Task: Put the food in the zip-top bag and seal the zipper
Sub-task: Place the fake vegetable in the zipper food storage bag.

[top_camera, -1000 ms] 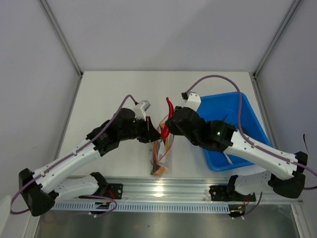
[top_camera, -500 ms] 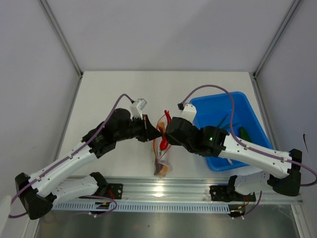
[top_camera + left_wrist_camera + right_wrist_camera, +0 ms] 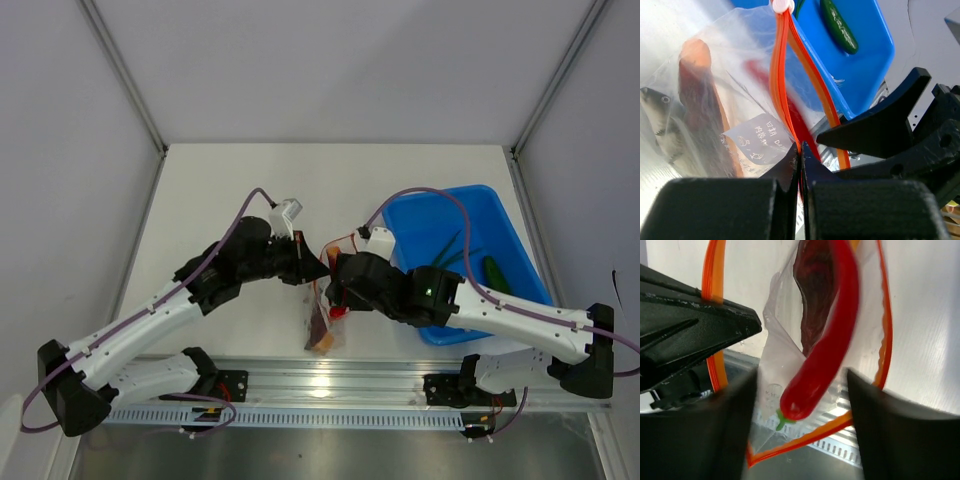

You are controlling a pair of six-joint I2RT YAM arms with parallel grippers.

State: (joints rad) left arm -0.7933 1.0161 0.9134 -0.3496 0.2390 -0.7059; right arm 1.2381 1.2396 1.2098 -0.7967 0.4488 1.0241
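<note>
White table (image 3: 230, 180), grey walls (image 3: 300, 60), blue tray (image 3: 515, 240), clear bag (image 3: 322, 322)

Bright, even light; the red chili (image 3: 826, 352) blurs.

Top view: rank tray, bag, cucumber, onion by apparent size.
1. tray
2. bag, partly hidden
3-4. cucumber and onion: too close to rank. The onion looks longer but much thinner, and part of it is hidden.

- Pale grey panel walls (image 3: 330, 70) enclose three sides.
- Slim aluminium corner posts (image 3: 122, 75) frame a white matte tabletop (image 3: 230, 190).
- A silver metal rail (image 3: 330, 385) glints along its near edge.
</note>
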